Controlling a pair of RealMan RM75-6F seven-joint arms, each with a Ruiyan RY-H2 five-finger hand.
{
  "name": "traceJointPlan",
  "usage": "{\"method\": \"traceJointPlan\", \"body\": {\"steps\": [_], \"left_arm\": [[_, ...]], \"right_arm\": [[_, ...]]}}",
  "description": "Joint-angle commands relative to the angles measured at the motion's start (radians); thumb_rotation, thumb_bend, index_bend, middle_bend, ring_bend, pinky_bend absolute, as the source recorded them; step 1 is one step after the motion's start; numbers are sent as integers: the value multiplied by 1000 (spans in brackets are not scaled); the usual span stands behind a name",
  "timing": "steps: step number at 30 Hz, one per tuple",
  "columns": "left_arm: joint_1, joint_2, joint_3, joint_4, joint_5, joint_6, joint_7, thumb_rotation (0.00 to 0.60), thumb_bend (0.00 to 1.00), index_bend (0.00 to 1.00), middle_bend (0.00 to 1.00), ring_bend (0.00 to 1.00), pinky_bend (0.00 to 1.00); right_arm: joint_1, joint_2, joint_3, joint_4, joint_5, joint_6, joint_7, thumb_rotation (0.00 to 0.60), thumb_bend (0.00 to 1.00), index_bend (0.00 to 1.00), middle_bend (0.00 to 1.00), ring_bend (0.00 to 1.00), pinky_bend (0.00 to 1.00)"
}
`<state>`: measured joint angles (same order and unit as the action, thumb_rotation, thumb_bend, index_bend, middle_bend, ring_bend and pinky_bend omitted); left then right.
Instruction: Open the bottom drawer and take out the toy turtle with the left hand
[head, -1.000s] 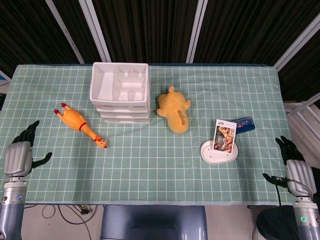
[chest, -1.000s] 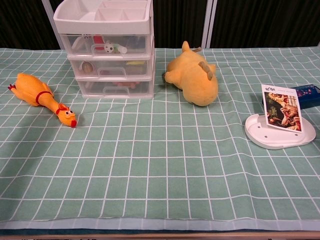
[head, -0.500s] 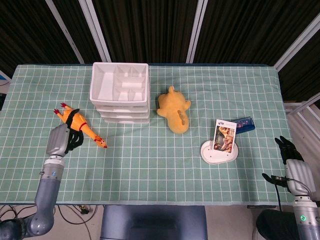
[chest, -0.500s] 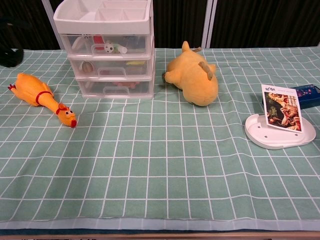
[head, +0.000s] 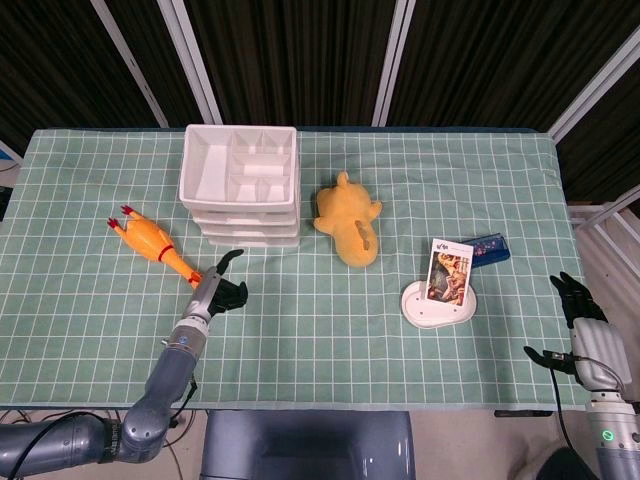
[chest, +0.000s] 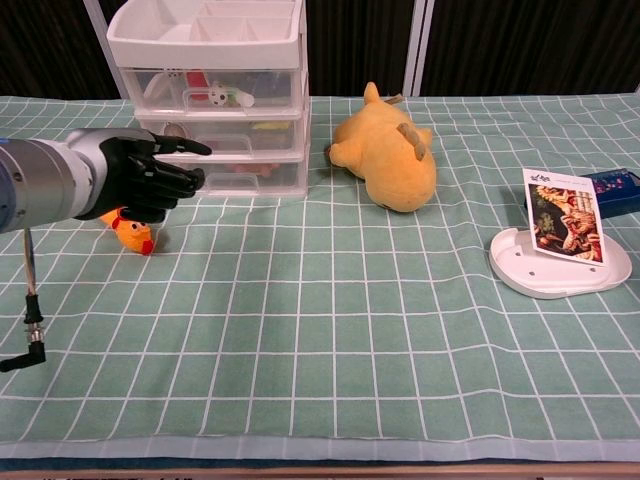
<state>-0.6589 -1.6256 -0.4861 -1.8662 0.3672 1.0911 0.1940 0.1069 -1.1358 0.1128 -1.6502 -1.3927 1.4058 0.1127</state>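
Black left hand (chest: 145, 177) near shut bottom drawer (chest: 232, 177), empty.

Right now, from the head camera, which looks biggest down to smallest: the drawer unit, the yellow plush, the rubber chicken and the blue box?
1. Drawer unit
2. Plush
3. Chicken, partly hidden by the left hand
4. Blue box, partly behind the card

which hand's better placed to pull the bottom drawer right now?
Left. The left hand hangs just in front of the drawer unit, near the bottom drawer, fingers apart and empty. The right hand sits at the table's far right edge, beyond the card stand.
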Motion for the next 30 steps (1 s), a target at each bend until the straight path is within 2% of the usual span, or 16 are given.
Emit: {"method": "traceJointPlan", "body": {"steps": [1, 19, 30], "left_arm": [[-25, -34, -13, 47, -25, -8, -24, 600, 624, 103, 971, 990, 1000], [-122, -168, -85, 288, -166, -109, -128, 600, 623, 102, 971, 992, 1000], [-150, -223, -127, 386, -192, -101, -178, 600, 623, 96, 971, 991, 1000]], "right_arm": [[0, 1, 0, -1, 1, -3, 2, 600, 71, 0, 0, 0, 184], [4, 11, 1, -13, 20, -26, 20, 600, 71, 0, 0, 0, 185], [6, 19, 2, -21, 28, -38, 34, 600, 71, 0, 0, 0, 185]]}}
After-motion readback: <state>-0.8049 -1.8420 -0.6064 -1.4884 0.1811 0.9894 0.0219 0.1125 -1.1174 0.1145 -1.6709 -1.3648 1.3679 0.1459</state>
